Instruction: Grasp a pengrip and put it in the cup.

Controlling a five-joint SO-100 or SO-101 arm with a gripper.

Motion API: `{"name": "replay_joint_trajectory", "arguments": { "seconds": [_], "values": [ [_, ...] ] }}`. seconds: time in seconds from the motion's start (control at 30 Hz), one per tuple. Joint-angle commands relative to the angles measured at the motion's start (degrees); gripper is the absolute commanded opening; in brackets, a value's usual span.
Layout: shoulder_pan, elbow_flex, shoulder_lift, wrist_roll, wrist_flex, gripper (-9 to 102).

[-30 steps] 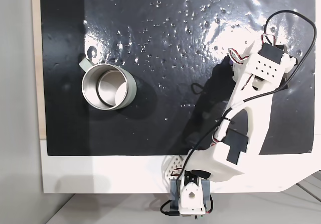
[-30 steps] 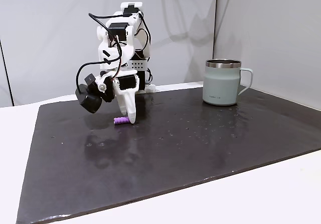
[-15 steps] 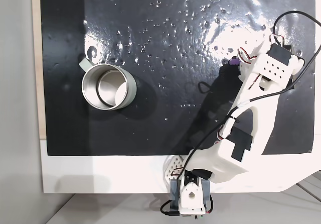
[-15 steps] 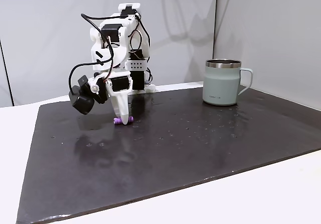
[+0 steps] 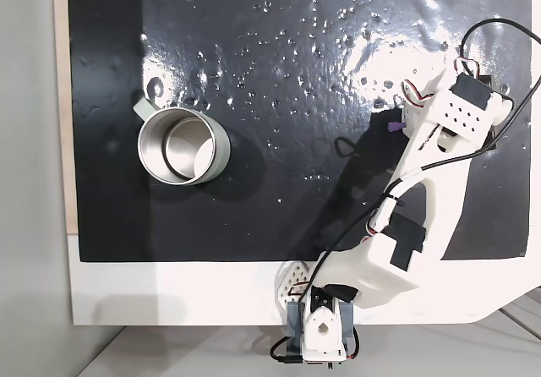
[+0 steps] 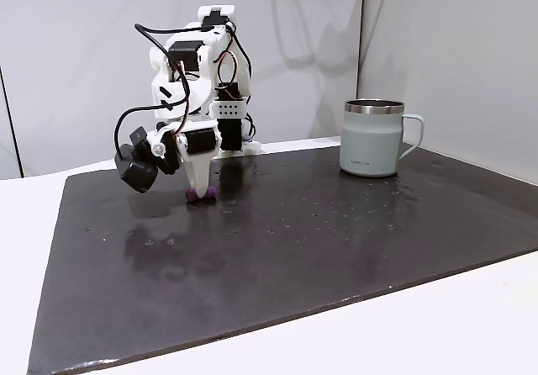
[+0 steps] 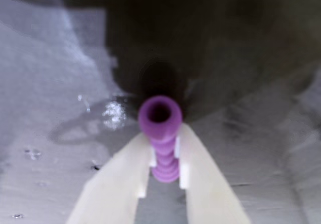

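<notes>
The pengrip point(image 7: 160, 133) looks like a light, soft, ribbed rubber sleeve, hollow down its length, so it should give under pressure and grip rather than slide; being so small, it could tilt or squirt out if pinched near one end. The sensible hold is across the ribbed middle, and that is roughly where the two pale fingers point(image 7: 123, 176) have it in the wrist view: they are clenched on either side of the lower ribs, with the open end of the tube standing proud at 12 o'clock of the fingertips and its bore facing the camera. The gripper point(image 7: 164, 169) therefore grasps the pengrip, low over the dark mat point(image 7: 55, 133). The wrist view alone shows this contact and the tube's hollow mouth. In a fixed view from above, the pengrip point(image 5: 394, 128) is a purple speck at the edge of the white arm point(image 5: 431, 166), at about 3 o'clock of the cup point(image 5: 183, 147) and well apart from it across the black mat point(image 5: 279, 64); here the cup's shiny inside shows, open and upright. In a fixed view from the side, the pengrip point(image 6: 202, 193) sits at the fingertips of the gripper point(image 6: 201, 192) right at the mat's surface; whether it has cleared the mat I cannot tell. That view also shows the cup point(image 6: 373, 137) with its handle, and the mat lying on the white table point(image 6: 437, 324).
</notes>
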Motion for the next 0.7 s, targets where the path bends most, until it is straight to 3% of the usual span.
{"name": "replay_joint_trajectory", "arguments": {
  "seconds": [0.0,0.37,0.67],
  "values": [
    [0.5,-8.4,2.2,1.2,3.4,0],
    [-0.9,-10.4,18.7,4.5,11.3,0],
    [-2.4,-3.7,39.7,5.7,12.6,0]
  ]
}}
